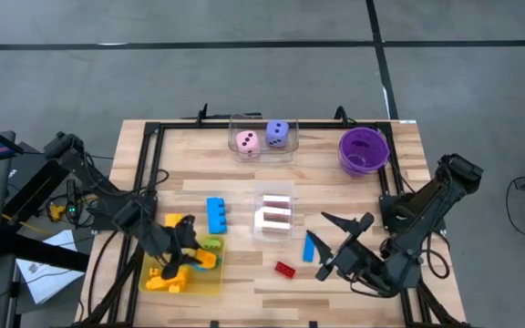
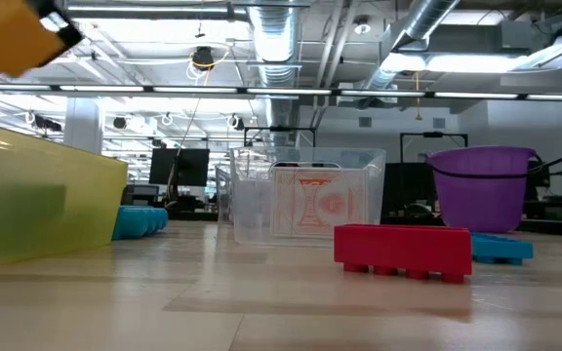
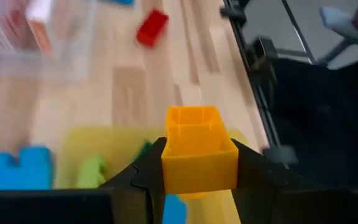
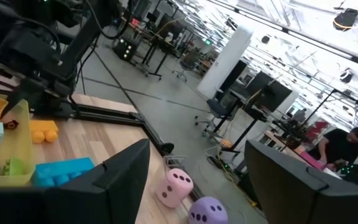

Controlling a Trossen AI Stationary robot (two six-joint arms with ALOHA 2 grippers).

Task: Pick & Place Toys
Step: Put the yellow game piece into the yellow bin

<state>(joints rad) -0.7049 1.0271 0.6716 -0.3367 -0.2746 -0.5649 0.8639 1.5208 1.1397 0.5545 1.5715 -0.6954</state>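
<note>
The left gripper [image 3: 199, 177] squeezes an orange block [image 3: 199, 149] right over the yellow tray [image 1: 210, 278], which maybe holds four toys; the red brick [image 1: 285, 269] waits beside it; the right gripper [image 1: 342, 244] hangs open.

High cam overhead, low cam at tabletop; both see red brick [image 1: 285, 269].

A purple round bowl [image 1: 364, 150] is sitting near the table's [image 1: 354, 196] far right corner, with a clear box [image 1: 262, 137] standing at the middle of the far edge. A second clear box [image 1: 275, 216] is resting around the table's centre, and a yellow translucent tray [image 1: 210, 278] is lying by the near left edge. A person [image 4: 342, 148] is sitting out in the room beyond.
</note>
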